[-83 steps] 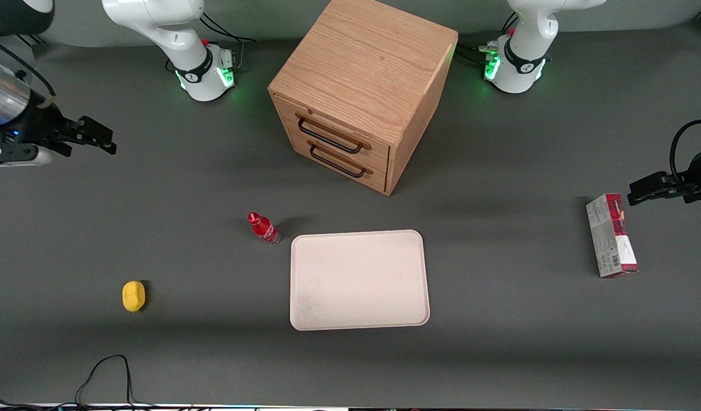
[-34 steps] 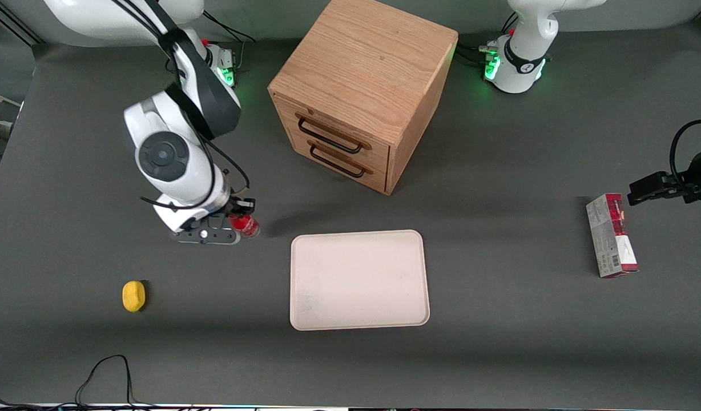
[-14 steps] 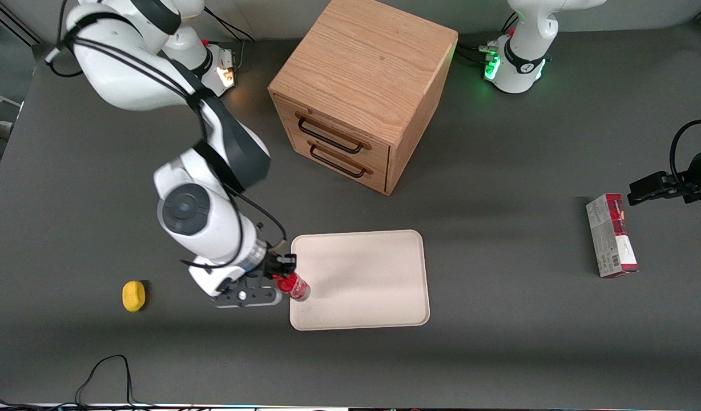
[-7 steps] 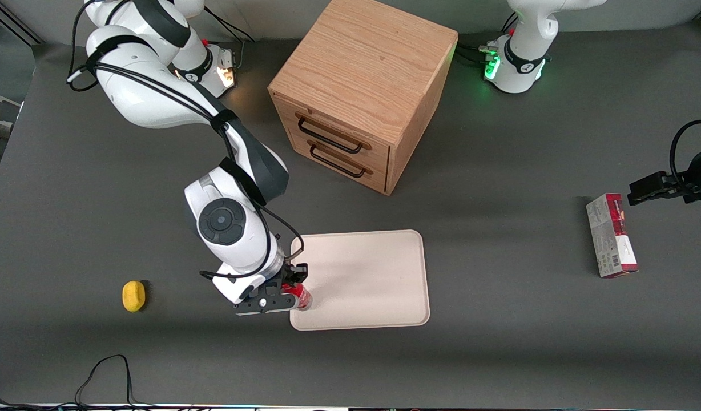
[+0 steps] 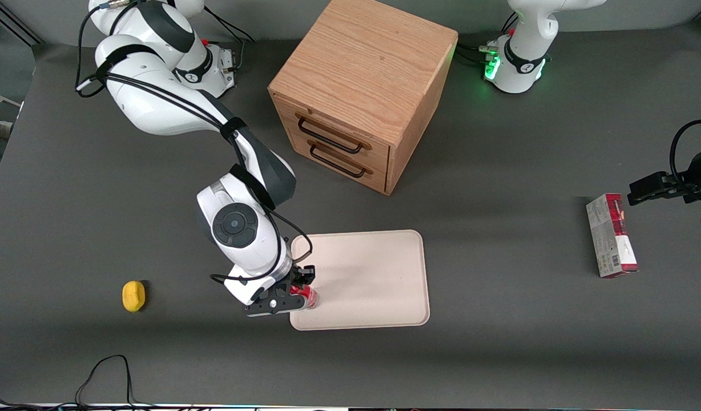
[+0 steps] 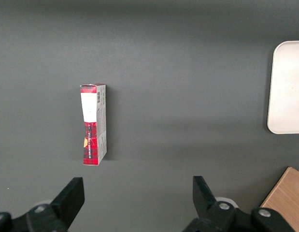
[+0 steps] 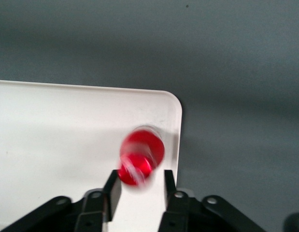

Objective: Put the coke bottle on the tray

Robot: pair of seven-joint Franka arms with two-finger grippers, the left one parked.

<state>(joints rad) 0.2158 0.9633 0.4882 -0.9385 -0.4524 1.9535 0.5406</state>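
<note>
While its fingers (image 7: 112,191) open to release the coke bottle (image 5: 305,296), the gripper (image 5: 294,289) has edged farther over the tray (image 5: 373,274).

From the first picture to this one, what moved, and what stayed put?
The tool reached in, took the coke bottle off the table beside the tray, and carried it nearer the front camera, over the tray's corner, now being released. The tray, wooden cabinet, yellow lump and carton stayed put.
</note>
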